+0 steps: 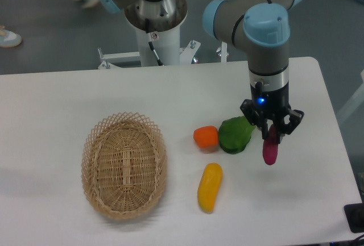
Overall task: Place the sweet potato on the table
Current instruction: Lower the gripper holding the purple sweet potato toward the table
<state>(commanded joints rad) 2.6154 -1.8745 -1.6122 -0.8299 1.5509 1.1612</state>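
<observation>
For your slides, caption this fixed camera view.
Gripper holds the sweet potato upright above the table, beside a green vegetable.

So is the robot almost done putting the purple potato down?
Not yet. Done: the pincer has gripped the sweet potato by its top end. In hand: it hangs upright from the pincer to the right of the green vegetable, well clear of the table. Left: setting it down, opening the pincer and letting go.
</observation>
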